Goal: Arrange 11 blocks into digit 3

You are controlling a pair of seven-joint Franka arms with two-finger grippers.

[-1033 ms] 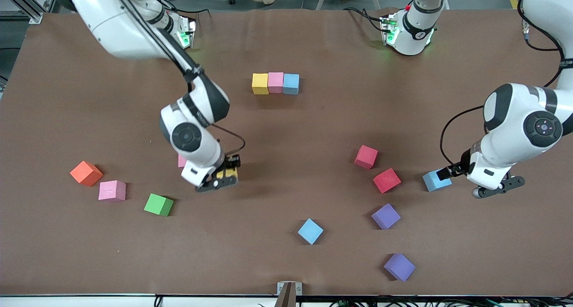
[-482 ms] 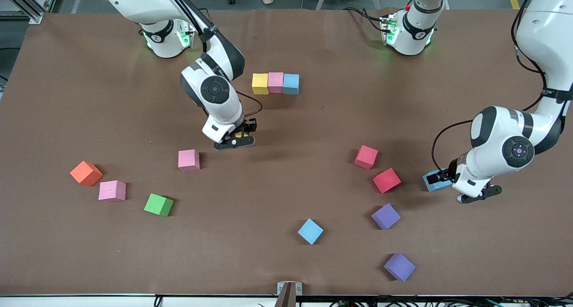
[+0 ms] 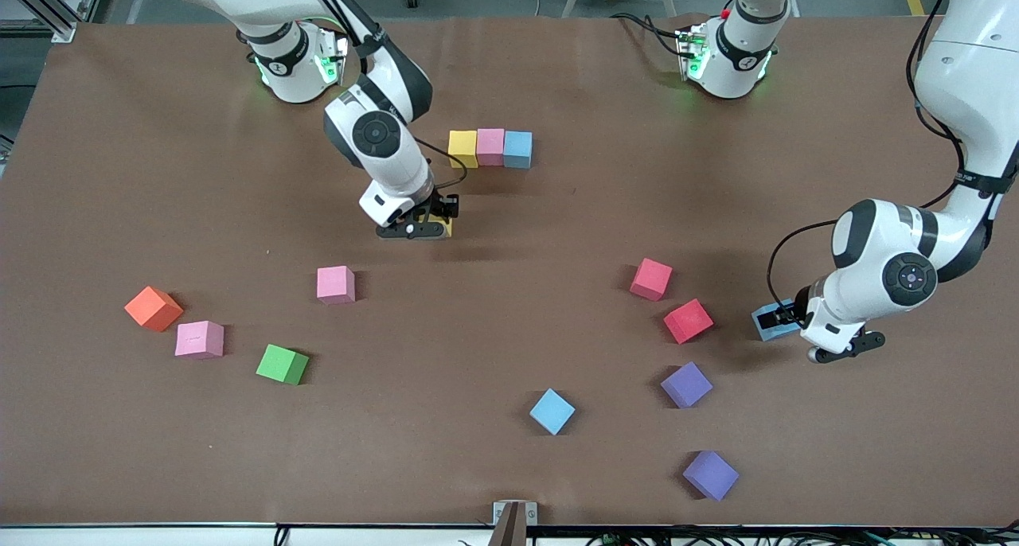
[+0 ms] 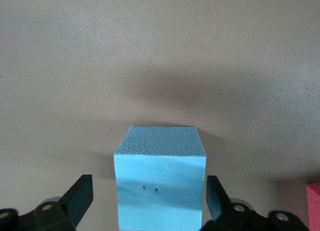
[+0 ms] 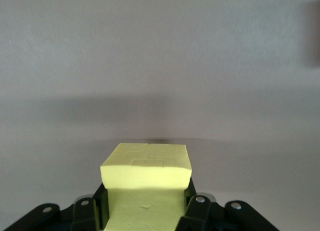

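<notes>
Moved: my right gripper, pinching a yellow foam cube, up-frame toward the yellow-pink-blue row | left gripper spread around the light-blue foam cube | digit 3 barely begun

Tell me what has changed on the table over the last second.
The right gripper, shut on a yellow block, carried it from beside the pink block toward the three-block row. The left gripper slid in around the light blue block, fingers open either side. All the other blocks stayed put.
</notes>
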